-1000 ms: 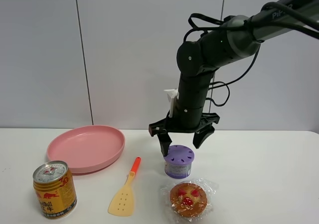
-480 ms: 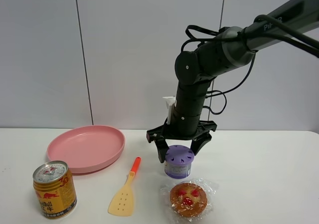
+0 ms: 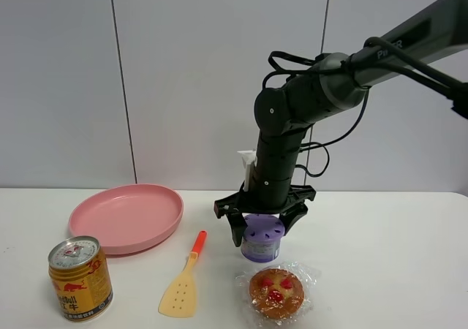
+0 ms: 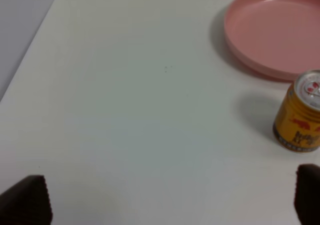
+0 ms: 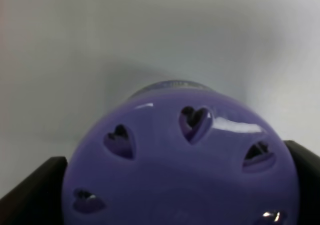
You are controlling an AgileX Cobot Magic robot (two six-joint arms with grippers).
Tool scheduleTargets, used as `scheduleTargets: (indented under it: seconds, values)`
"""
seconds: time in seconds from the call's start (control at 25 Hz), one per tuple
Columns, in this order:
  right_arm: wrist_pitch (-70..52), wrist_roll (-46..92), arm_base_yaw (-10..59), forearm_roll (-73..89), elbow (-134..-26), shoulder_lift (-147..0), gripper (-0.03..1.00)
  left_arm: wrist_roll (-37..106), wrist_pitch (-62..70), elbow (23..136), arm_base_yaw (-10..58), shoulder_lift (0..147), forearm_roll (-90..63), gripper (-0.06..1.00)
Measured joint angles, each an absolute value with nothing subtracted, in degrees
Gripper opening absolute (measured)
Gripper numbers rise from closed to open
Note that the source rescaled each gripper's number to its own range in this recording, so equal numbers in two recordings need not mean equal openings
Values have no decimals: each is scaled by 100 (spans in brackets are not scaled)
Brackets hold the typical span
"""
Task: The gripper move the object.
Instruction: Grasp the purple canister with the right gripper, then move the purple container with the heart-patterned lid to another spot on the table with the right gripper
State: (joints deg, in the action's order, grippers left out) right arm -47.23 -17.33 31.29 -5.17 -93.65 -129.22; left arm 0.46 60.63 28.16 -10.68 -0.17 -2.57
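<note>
Now lower than before, right end effector (image 3: 263, 236) unclenched and empty, astride the purple-lidded canister (image 3: 261, 250)

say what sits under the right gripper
The purple-lidded canister stands on the table directly under the right gripper, between its open jaws. Heart-shaped slots show on top; its contents are hidden.

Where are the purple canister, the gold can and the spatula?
Purple canister (image 3: 263, 229), high view, its lavender lid.
Gold can (image 3: 80, 285), high view, its printed side.
Spatula (image 3: 179, 297), high view, its yellow blade.
</note>
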Motion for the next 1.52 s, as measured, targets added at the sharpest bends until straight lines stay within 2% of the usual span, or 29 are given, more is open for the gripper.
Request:
scheduleTargets:
  seconds: [0.12,0.16,0.24,0.32,1.52]
  values:
    - [-4723,-1733,3129,-517,-9365,-12922,9,46,6063,2816,-1068,-17,-257,100]
    - [-4723,-1733,3129,-517,-9365,-12922,6,46,6063,2816,-1068,-17,-257,100]
    - [-4723,-1733,3129,-517,-9365,-12922,6,46,6063,2816,-1068,-17,-257,100]
    - [-4723,-1733,3129,-517,-9365,-12922,1,46,6063,2816,-1068,-17,-257,100]
    - [-5203,-1733,3129,-664,-9365,-12597,1,46,6063,2816,-1068,-17,-257,100]
